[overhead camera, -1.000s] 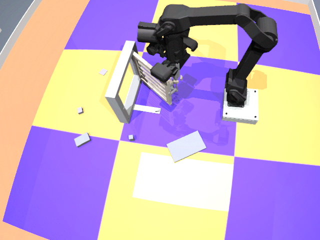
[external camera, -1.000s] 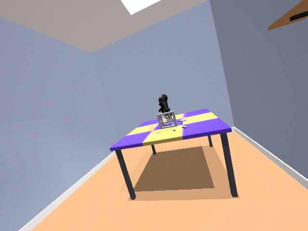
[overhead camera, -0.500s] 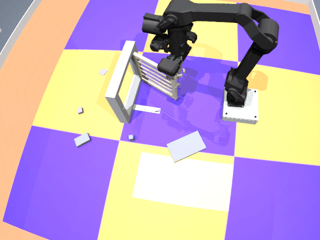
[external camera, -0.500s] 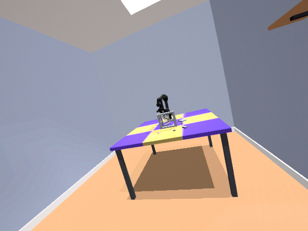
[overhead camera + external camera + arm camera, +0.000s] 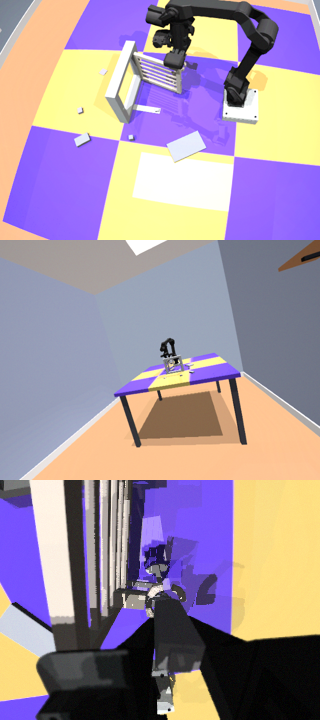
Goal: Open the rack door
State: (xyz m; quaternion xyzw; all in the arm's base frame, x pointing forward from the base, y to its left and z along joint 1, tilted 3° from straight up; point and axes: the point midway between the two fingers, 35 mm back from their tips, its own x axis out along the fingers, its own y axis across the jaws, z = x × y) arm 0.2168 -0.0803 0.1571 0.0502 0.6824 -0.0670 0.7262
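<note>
Rack door (image 5: 178, 82) (image 5: 52, 570) stands swung wide, roughly square to its pale frame (image 5: 121, 69) (image 5: 182, 364), its free end pointing away from the table's near edge. From where I stand by that edge, the hinge is on the frame's left side. The black arm (image 5: 211, 10) (image 5: 169, 339) rises beyond, on a white base (image 5: 240, 114) set farther from the near edge, and arches over the table (image 5: 51, 180) (image 5: 214, 371). Its gripper (image 5: 183, 66) (image 5: 169, 621) is clamped on the upright handle (image 5: 184, 67) at the door's free end; I can't tell exactly how far the handle is turned.

Between the frame and the near edge lie a thin tile (image 5: 103, 71) (image 5: 164, 377) and a small cube (image 5: 80, 110) (image 5: 181, 375). A flat block (image 5: 82, 139) (image 5: 191, 372) rests towards the near right corner. Another cube (image 5: 131, 137) sits just right of the frame, and a broad panel (image 5: 186, 146) (image 5: 189, 365) lies farther from the near edge.
</note>
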